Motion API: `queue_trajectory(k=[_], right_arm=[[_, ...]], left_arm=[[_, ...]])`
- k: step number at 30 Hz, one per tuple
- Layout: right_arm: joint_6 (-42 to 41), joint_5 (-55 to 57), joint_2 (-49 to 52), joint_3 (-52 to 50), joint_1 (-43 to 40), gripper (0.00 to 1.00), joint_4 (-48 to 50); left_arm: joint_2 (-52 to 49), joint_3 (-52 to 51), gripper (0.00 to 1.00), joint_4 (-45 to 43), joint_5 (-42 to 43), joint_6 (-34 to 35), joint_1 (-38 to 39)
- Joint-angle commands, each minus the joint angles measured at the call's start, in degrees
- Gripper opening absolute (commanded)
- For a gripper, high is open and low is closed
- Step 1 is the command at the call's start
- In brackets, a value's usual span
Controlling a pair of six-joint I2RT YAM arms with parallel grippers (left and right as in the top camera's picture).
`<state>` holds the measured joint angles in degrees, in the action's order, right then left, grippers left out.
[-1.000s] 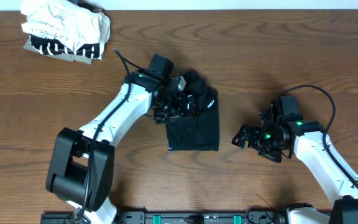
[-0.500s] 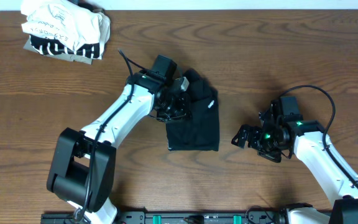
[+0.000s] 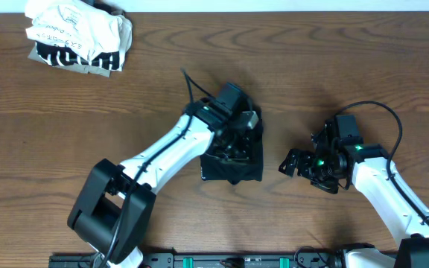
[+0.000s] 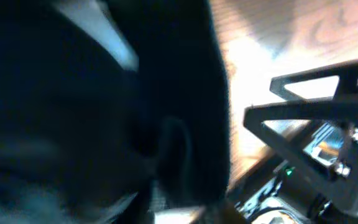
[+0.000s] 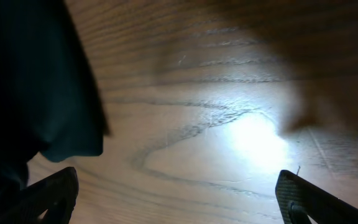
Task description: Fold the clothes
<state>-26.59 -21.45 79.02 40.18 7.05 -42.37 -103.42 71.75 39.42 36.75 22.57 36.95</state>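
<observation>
I see the black shirt as a compact folded bundle at the centre of the tabletop. Since half a second ago my left arm has swung from the bundle's upper-left corner to directly over its middle. The left tool is buried in dark fabric; the left wrist view is partly filled with blurred cloth; the tool is slightly open, but I cannot tell what it grips. The right tool has stayed put, parked just right of the shirt, fingers spread, holding nothing. Judgement: a late fold or pressing pass is under way.
</observation>
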Motion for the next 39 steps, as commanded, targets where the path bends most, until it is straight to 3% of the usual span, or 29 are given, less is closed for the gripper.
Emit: queue_trajectory(k=[1, 7, 12, 15, 16, 18, 20, 21, 23, 27, 30, 39], right_arm=[[-0.4, 1.4, 0.1, -0.2, 0.5, 0.99, 0.0], [-0.6, 2.0, 0.1, -0.2, 0.3, 0.99, -0.1], [-2.1, 0.7, 0.0, -0.1, -1.4, 0.99, 0.2], [-1.4, -2.2, -0.3, 0.2, -3.3, 0.99, 0.8], [-0.3, -4.2, -0.5, 0.3, -3.8, 0.99, 1.4], [4.3, -12.5, -0.9, 0.7, -4.8, 0.97, 4.2], [8.5, -23.0, -1.0, 1.6, -4.7, 0.86, 7.7], [8.6, -26.2, -1.0, 2.1, -4.6, 0.75, 9.1], [5.2, -29.4, -1.0, 3.5, -3.7, 0.41, 12.3], [-0.6, -29.9, -1.0, 6.9, 1.3, 0.14, 19.8], [-5.2, -28.1, -1.0, 9.4, 6.4, 0.05, 25.9], [-8.2, -26.0, 5.8, 10.3, 14.5, 0.10, 42.1]], left_arm=[[0.3, 0.0, 0.40, 0.1, 0.3, 0.2, 1.3], [2.6, 0.2, 0.40, 0.6, 0.3, -1.2, 1.4], [10.2, 1.3, 0.40, 4.4, -0.2, -5.1, 0.3], [17.4, 1.4, 0.41, 7.8, -6.4, -5.1, -2.0], [20.3, 1.4, 0.42, 9.6, -10.4, -4.5, -3.2], [25.2, 1.4, 0.60, 13.1, -18.5, -2.7, -5.9], [29.3, 1.4, 0.70, 16.3, -25.2, -0.8, -9.0], [31.2, 1.4, 0.73, 17.8, -27.3, -0.5, -10.9], [33.9, 1.4, 0.80, 19.9, -28.1, -0.6, -14.7], [36.2, 1.3, 0.86, 22.5, -28.1, -0.6, -20.9], [35.9, 1.2, 0.98, 24.2, -28.1, -0.6, -23.7], [34.6, 1.2, 0.99, 28.3, -28.0, -0.6, -24.4]])
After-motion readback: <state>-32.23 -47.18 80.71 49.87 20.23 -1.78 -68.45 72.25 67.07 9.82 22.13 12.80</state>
